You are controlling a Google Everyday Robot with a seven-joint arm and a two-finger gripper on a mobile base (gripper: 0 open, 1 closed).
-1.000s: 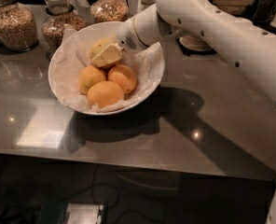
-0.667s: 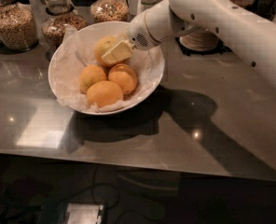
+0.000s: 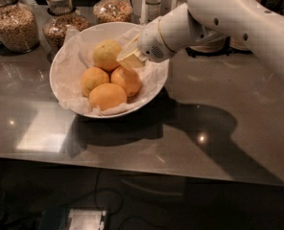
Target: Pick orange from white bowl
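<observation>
The pale yellow-green orange (image 3: pixel 106 53) lies at the back of the large white bowl (image 3: pixel 65 56), on the crinkled white paper lining. Three deeper-orange oranges (image 3: pixel 107 96) lie in front of it in the same bowl. My gripper (image 3: pixel 126 54) reaches in over the bowl's right rim on the white arm (image 3: pixel 218 13). It sits right against the right side of the pale orange and just above one of the deeper oranges (image 3: pixel 127 80). The bowl stands on a dark glossy counter (image 3: pixel 190 143).
Glass jars of grains and nuts (image 3: pixel 15 25) (image 3: pixel 60 20) (image 3: pixel 112 6) stand in a row behind the bowl. A bottle (image 3: pixel 153 1) and dark stands (image 3: pixel 204 49) are at the back right. The counter's front edge runs across the lower part of the view.
My gripper and arm have shifted right and slightly to the front from over the pale orange, so more of it shows. The pale orange has shifted slightly left; the other oranges and the bowl have not moved.
</observation>
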